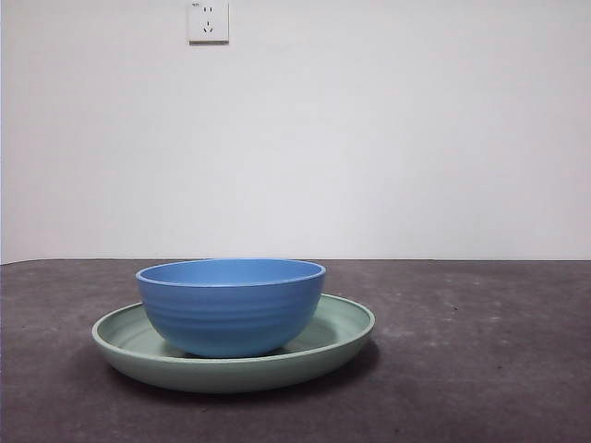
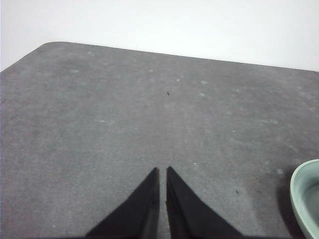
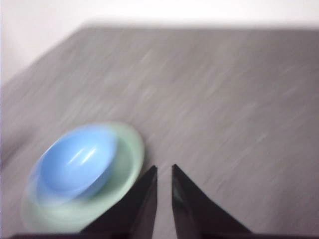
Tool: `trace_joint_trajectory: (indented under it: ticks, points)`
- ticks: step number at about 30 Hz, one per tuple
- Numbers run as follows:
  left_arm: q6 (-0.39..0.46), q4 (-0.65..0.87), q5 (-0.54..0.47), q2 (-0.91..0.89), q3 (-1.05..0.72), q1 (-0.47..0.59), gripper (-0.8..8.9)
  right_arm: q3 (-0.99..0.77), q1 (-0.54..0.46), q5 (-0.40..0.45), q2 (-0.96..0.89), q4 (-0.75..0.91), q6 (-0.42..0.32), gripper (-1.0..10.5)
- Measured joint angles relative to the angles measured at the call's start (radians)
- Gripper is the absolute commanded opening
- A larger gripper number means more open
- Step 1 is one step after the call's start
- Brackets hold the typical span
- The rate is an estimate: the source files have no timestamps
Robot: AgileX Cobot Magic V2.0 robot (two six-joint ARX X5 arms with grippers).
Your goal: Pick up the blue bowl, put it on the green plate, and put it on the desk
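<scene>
No readable text, tiny grey mark on the wall socket [image 1: 208,20] too small to make out

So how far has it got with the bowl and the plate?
The blue bowl already sits upright inside the green plate, so that step looks done. Nothing is in hand: the left pincer and the right pincer are both nearly shut on nothing, above the bare desk. The right wrist view is blurred. Nothing seems left to do.
</scene>
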Motion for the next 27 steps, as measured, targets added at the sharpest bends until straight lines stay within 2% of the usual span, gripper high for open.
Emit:
trace_joint_trajectory:
  ticks: [4, 8, 12, 15, 20, 23, 27]
  points:
    - [0.000, 0.000, 0.000, 0.000, 0.000, 0.000, 0.24, -0.269, -0.191, 0.001, -0.214, 0.225, -0.015, 0.4]
    - [0.000, 0.000, 0.000, 0.000, 0.000, 0.000, 0.24, -0.420, -0.359, 0.044, -0.354, 0.247, -0.042, 0.4]
    - [0.000, 0.000, 0.000, 0.000, 0.000, 0.000, 0.24, -0.452, -0.474, 0.057, -0.353, 0.248, -0.108, 0.4]
    - [0.000, 0.000, 0.000, 0.000, 0.000, 0.000, 0.24, -0.485, -0.511, 0.057, -0.353, 0.263, -0.180, 0.4]
    - [0.000, 0.000, 0.000, 0.000, 0.000, 0.000, 0.24, -0.550, -0.518, 0.056, -0.353, 0.304, -0.291, 0.4]
    - [0.000, 0.000, 0.000, 0.000, 0.000, 0.000, 0.24, -0.604, -0.518, 0.056, -0.354, 0.371, -0.317, 0.4]
    - [0.000, 0.000, 0.000, 0.000, 0.000, 0.000, 0.24, -0.633, -0.518, 0.049, -0.353, 0.445, -0.315, 0.4]
